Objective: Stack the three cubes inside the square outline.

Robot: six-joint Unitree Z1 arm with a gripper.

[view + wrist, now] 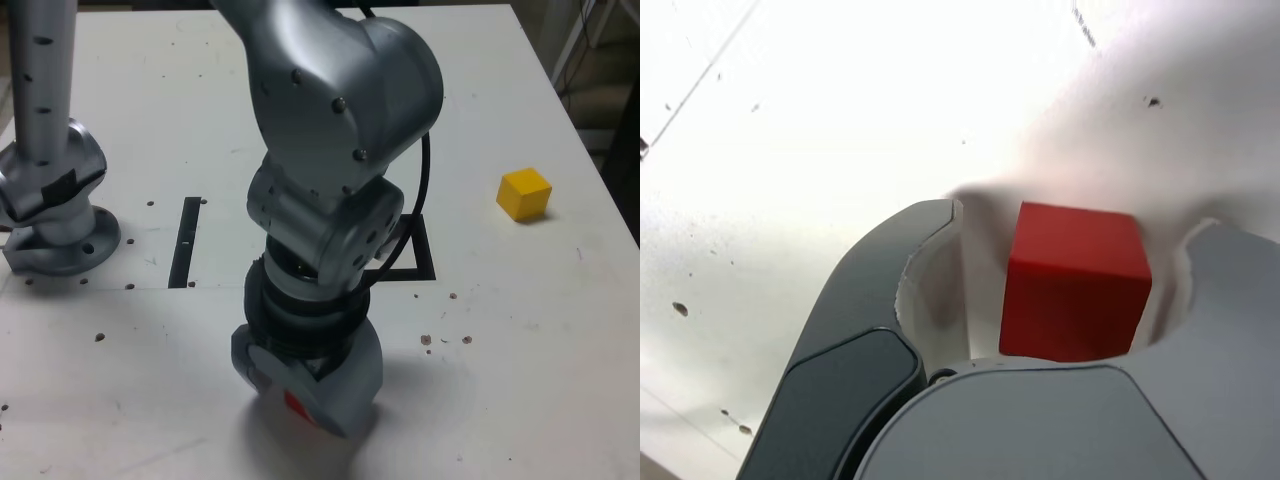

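Note:
A red cube [1075, 280] rests on the white table between my gripper's [1080, 222] two jaws, with a narrow gap showing on each side of it. In the exterior view the gripper [300, 400] is down near the table's front edge, and only a sliver of the red cube [297, 405] shows. A yellow cube [524, 193] sits alone at the exterior view's right. The square outline [425, 262] lies behind the gripper, mostly hidden by the arm.
A narrow black bar [186, 240] lies left of the arm in the exterior view. The arm's base [60, 235] stands at the far left. Small dark specks dot the table [520, 340].

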